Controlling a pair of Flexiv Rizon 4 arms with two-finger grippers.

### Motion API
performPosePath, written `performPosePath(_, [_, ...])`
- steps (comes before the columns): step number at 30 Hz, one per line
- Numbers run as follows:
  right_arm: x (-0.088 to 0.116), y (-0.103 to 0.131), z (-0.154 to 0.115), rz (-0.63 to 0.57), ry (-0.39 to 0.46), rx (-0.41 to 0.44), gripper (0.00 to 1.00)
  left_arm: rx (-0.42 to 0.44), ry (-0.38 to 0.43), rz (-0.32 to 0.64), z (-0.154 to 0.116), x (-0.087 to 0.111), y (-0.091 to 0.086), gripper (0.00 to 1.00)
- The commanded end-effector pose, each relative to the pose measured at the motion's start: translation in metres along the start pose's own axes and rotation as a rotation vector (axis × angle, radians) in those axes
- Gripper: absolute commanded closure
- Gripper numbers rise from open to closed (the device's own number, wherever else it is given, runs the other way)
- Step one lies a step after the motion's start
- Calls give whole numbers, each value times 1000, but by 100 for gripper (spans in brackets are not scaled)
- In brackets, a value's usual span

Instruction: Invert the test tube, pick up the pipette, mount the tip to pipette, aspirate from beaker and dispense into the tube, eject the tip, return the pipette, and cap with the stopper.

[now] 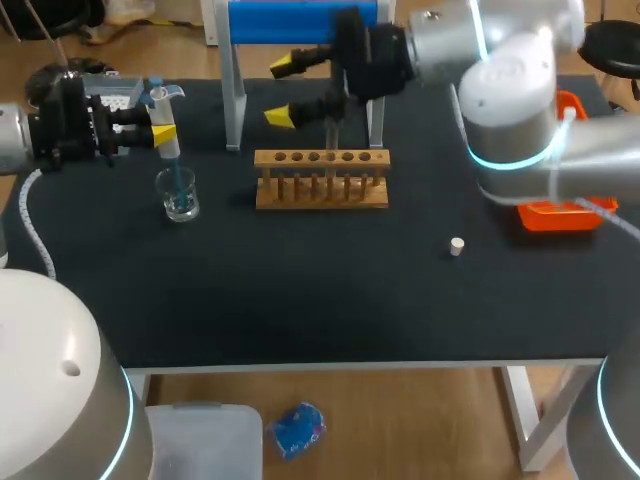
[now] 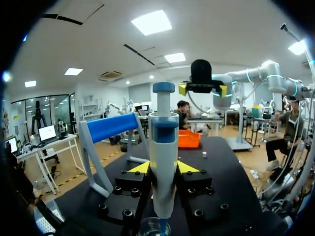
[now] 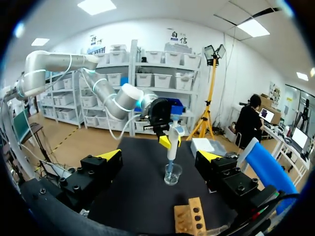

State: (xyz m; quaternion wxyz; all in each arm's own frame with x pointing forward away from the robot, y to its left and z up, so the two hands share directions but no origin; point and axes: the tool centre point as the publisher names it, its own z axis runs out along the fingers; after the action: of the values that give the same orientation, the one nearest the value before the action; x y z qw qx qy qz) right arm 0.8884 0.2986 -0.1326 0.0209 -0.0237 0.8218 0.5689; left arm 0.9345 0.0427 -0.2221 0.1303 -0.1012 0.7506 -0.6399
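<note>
Left gripper (image 1: 163,133) sits at the table's far left, fingers clamped on the pipette (image 1: 165,120) from both sides; in your left wrist view the yellow fingertips (image 2: 140,168) press against the white barrel (image 2: 164,147), with the blue plunger end uppermost. The pipette is upright, its lower end down inside the glass beaker (image 1: 179,196), which stands directly below the gripper and holds bluish liquid. Your right wrist view shows the same: the pipette (image 3: 173,140) is vertical over the beaker (image 3: 173,173), held by the left gripper (image 3: 165,140). Right gripper (image 1: 283,91) hangs above the far middle of the table, just beyond the wooden test tube rack (image 1: 322,182), fingers spread wide with nothing between them; its own view shows the gripper (image 3: 160,154) gaping, with the rack's end (image 3: 191,216) below it. The blue pipette stand (image 1: 300,20) is at the far edge behind the rack. A small white stopper (image 1: 456,246) lies alone right of centre, nearer than the rack. An orange bin (image 1: 560,215) sits at the right edge, partly under the right arm.
</note>
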Motion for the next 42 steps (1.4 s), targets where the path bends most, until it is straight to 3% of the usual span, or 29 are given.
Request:
performPosePath(1, [-20,13,29,-5,303,124,0,0,-5,1,1,1,0,100])
performPosePath(21, [-26,18,37,-10,281,116,0,0,-5,1,1,1,0,100])
performPosePath(23, [-31,18,41,-16,280,80,0,0,-5,1,1,1,0,100])
performPosePath(24, [-33,18,44,-24,286,76,5,0,-5,1,1,1,0,100])
performPosePath(25, [-36,19,47,-32,288,67,45,0,-5,1,1,1,0,100])
performPosePath(26, [-38,20,50,-40,294,52,61,0,-5,1,1,1,0,100])
performPosePath(27, [-40,21,52,-49,299,42,86,0,-5,1,1,1,0,100])
performPosePath(28, [-42,21,54,-58,305,32,100,0,-5,1,1,1,0,100])
performPosePath(42, [-46,44,85,-154,418,-185,100,0,-5,1,1,1,0,100])
